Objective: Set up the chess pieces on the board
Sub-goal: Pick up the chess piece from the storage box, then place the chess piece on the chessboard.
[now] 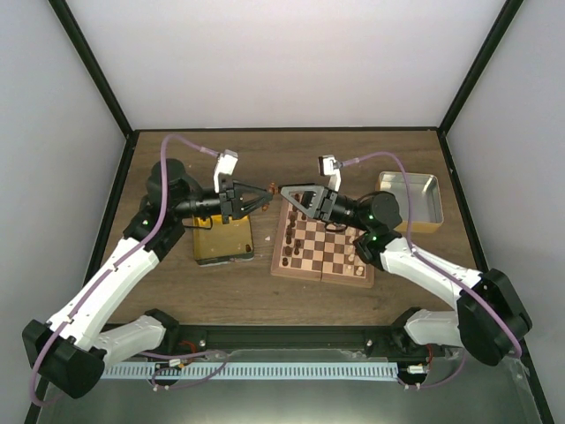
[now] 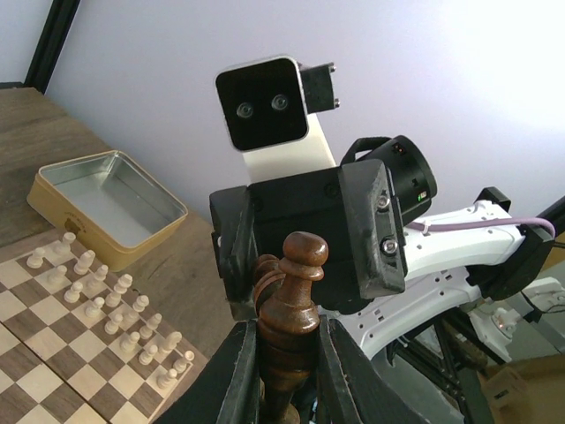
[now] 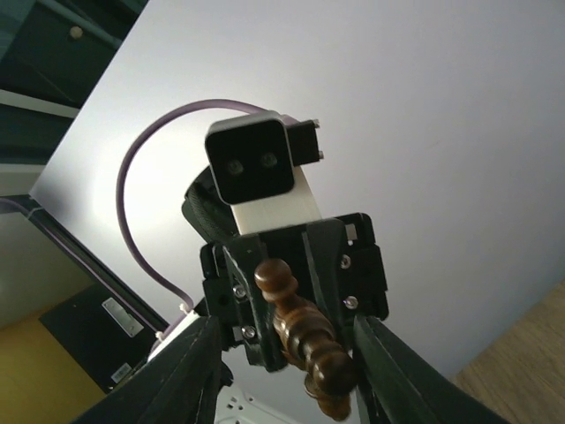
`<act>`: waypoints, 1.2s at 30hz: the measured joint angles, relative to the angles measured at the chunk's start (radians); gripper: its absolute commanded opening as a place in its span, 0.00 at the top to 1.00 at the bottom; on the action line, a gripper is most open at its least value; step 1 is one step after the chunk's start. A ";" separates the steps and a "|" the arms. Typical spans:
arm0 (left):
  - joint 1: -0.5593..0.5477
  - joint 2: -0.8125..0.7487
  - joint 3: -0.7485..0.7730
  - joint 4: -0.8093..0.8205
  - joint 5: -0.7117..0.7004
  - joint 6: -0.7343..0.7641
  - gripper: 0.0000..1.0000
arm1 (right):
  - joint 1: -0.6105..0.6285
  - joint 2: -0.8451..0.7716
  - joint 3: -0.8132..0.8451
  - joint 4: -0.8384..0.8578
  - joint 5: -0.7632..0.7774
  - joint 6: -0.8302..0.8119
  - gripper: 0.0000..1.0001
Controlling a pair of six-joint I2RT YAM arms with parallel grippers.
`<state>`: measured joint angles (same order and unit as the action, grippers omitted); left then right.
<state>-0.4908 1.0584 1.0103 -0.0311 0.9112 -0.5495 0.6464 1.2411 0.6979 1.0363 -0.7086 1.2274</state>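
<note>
Dark chess piece (image 2: 290, 300), turned brown wood w/ round knob on top & ringed stem, sits pinched in left claw (image 2: 284, 329), which is closed on its lower half. Right claw (image 3: 284, 325) is spread either side of same piece, gaps both sides, not gripping. Top view alone shows both claws meeting over far-left corner of board (image 1: 320, 273). Left wrist view alone shows pale pieces (image 2: 106, 305) in two rows on board, nr open tin (image 2: 55, 201)
</note>
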 measured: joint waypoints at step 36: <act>0.000 0.056 -0.126 -0.404 -1.072 0.098 0.88 | 0.003 -0.074 0.153 -1.213 0.624 -0.612 0.96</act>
<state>-0.4904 1.1145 0.8845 -0.4351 -0.1612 -0.4511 0.6495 1.1667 0.8505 -0.1772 -0.0845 0.6151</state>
